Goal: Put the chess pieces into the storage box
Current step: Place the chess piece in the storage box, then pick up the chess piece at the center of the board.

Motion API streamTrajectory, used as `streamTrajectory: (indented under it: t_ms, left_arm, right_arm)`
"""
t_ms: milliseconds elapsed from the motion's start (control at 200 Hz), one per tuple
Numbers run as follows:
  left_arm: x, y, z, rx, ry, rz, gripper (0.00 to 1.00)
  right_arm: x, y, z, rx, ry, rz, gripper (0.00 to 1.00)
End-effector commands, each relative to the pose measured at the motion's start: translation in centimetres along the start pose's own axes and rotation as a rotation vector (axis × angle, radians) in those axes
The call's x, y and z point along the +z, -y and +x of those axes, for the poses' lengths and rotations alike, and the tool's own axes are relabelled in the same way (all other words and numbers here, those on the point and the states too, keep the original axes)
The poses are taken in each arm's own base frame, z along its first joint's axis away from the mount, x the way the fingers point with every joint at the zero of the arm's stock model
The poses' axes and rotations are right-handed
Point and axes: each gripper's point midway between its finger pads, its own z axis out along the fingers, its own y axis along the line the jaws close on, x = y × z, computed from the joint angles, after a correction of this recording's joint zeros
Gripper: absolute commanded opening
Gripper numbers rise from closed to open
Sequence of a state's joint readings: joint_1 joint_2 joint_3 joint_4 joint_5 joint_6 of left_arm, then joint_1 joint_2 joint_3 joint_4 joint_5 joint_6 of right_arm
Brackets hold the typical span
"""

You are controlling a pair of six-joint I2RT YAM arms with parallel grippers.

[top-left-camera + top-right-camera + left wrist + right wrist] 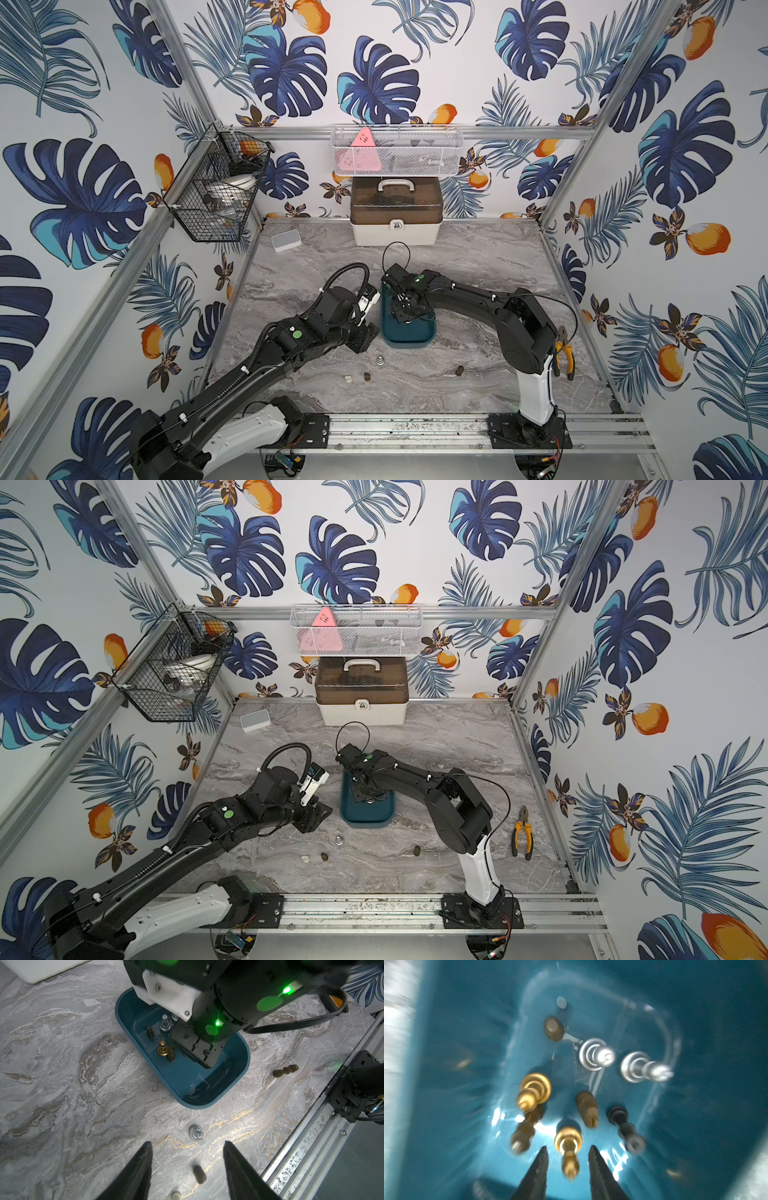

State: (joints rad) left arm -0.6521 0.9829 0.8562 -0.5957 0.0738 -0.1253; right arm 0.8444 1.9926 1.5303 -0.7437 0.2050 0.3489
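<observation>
Mostly metallic round-based chess pieces (596,1054) stand in the glossy storage box (706,1022).

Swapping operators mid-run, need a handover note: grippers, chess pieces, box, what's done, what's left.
Left gripper: open, empty, above the table near the silver piece.
Right gripper: inside the box, jaws parted either side of a gold piece that stands on the box floor; not gripping it.
Done: several pieces in the box; the wrist view is blurred, so the count is unsure.
Left: four on the table: the silver piece, whitish piece, brown piece, and toppled brown piece nearer the right arm.
</observation>
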Motion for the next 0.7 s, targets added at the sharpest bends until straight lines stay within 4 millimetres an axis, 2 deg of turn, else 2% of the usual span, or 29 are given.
streamTrajectory:
  t_ms: [0, 145, 255, 450, 545, 570, 691]
  left_arm:
    - [-0.1, 0.0, -0.3, 0.017, 0.007, 0.002, 0.59]
    - [-0.2, 0.2, -0.6, 0.009, 0.023, 0.016, 0.59]
    - [-0.1, 0.8, -1.6, -0.006, 0.040, 0.041, 0.59]
    - [0.3, 1.5, -1.8, 0.054, -0.016, 0.031, 0.59]
    - [0.5, 3.3, -1.4, 0.119, -0.042, 0.071, 0.59]
    - [0.6, 3.8, -1.2, 0.134, -0.047, 0.081, 0.59]
    - [1.4, 6.5, 0.0, 0.192, -0.084, 0.172, 0.59]
  right_arm:
    - [-1.8, 0.4, -0.1, 0.011, 0.008, 0.012, 0.38]
    - [-5.2, 1.1, 0.1, 0.047, 0.044, -0.021, 0.40]
    - [-7.8, 2.4, 1.5, 0.096, 0.066, -0.042, 0.42]
    - [-10.0, 5.9, 7.4, 0.198, 0.011, -0.061, 0.43]
    - [-11.4, 6.9, 10.0, 0.240, -0.005, -0.070, 0.45]
    - [-11.2, 7.2, 11.3, 0.240, -0.029, -0.074, 0.45]
    - [-12.1, 7.9, 14.1, 0.276, -0.035, -0.105, 0.49]
